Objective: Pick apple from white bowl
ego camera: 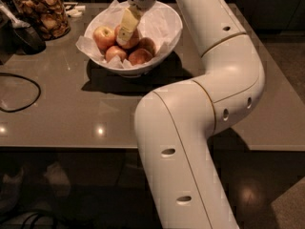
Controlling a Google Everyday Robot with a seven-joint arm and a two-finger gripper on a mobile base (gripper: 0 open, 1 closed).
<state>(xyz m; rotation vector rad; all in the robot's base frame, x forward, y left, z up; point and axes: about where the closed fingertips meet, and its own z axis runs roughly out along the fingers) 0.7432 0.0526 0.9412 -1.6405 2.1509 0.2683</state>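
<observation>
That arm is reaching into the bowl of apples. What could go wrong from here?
The gripper sits among tightly packed fruit, right against the apple. It might nudge a neighbour, such as the small apple, instead of catching its target. The crinkled paper lining the bowl could snag and lift along. A round apple may also slip free and roll across the table.

A glass jar (40,11) of brown dried slices stands at the far left of the grey table (71,118). A dark object (21,32) of unclear kind lies just left of the jar. In front of the jar, a black cable (21,92) loops on the tabletop. Right of the jar sit a yellow-patched red apple (104,36) and smaller red apples (139,56), with the gripper (125,32) over them.
</observation>
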